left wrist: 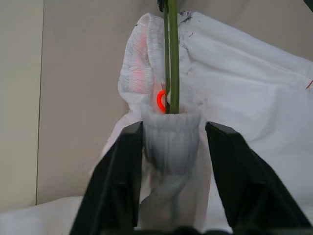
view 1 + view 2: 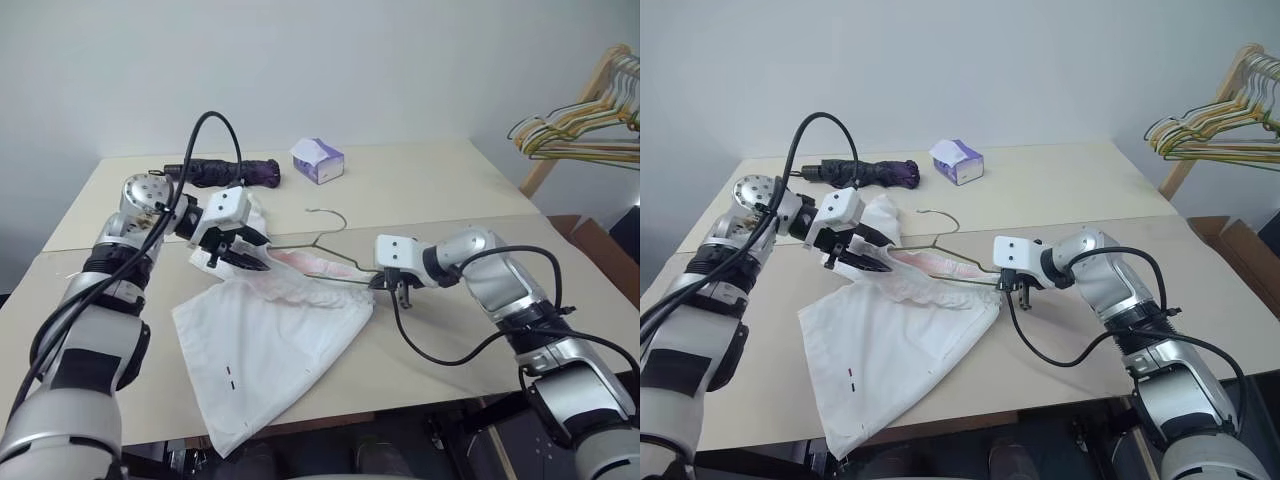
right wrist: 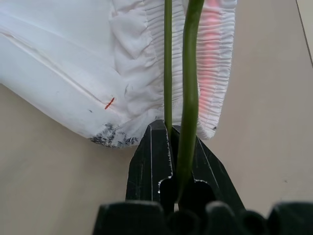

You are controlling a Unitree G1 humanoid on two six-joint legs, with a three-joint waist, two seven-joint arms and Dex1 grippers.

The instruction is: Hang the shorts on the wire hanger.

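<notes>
The right gripper (image 3: 168, 147) was pinched tight on one end of the hanger (image 2: 325, 238). In the right wrist view its two black fingers were pressed together with the thin green wire running out between them. The left gripper (image 1: 171, 142) had its fingers partly closed around a bunched fold of the shorts (image 2: 265, 340), right at the stretchy waistband. In the left wrist view the cloth filled the gap between the fingers and the wire stood just behind that fold.

The hanger was held just over the table (image 2: 420, 190) between the two grippers, with its small hook pointing away toward the tissue box (image 2: 317, 159). The waistband lay along the wire, and the rest of the shorts spread out flat toward the near edge of the table, with one corner hanging over it.

The shorts looked soft, light and floppy, so they would likely sag and slide wherever they were not held. The thick waistband looked like the best place to grab, because the gathered cloth gives the fingers something to squeeze. The hanger looked thin, light and a bit springy, and smooth enough to twist in a grip. Holding it near an end corner seemed the steadiest way.
</notes>
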